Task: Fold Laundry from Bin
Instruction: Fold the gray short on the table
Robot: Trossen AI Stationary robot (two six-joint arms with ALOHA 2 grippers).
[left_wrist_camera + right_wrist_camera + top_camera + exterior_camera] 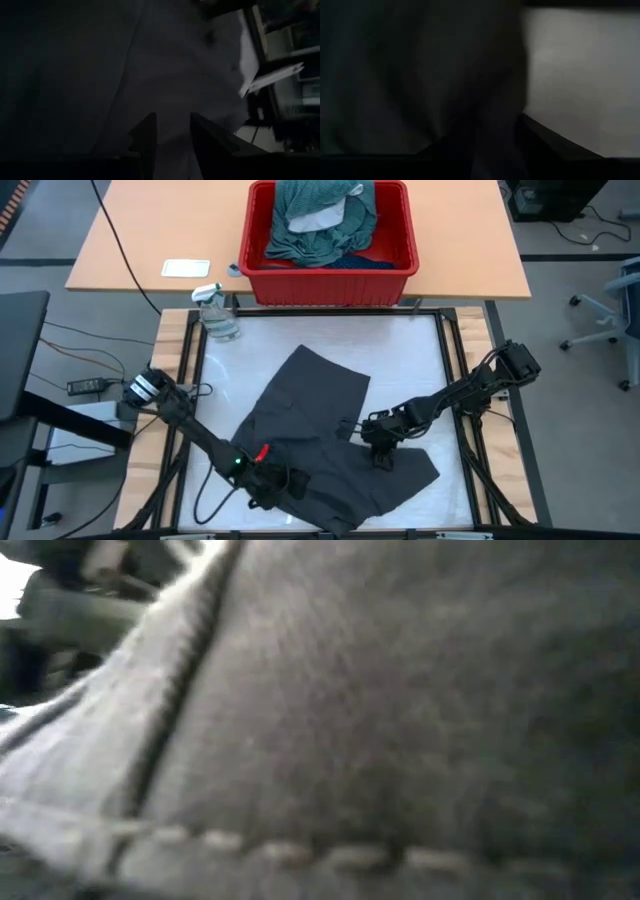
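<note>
A dark grey garment [320,410] lies spread and creased on the white work surface. Its stitched seam [300,855] fills the low view from close up. My left gripper [272,488] is at the garment's near left part and part open over it. My right gripper [380,450] is at the garment's right middle and part open. The red bin [330,288] stands on the wooden table beyond the far edge. It holds a teal-green T-shirt [300,200] with a white piece [318,222] on top. My left gripper has its two fingers [147,132] apart over the grey cloth at the garment's near left part, slanting down toward it. The garment lies on the table. My right gripper has its fingers apart over the dark cloth [485,100], at the garment's right middle. It comes from the right, slanting down. Around it the garment rests on the table.
A clear plastic bottle [218,315] stands at the work surface's far left corner. A white card [186,268] lies on the wooden table [150,230] left of the bin. Bare white surface shows far right [410,350] and near left of the garment.
</note>
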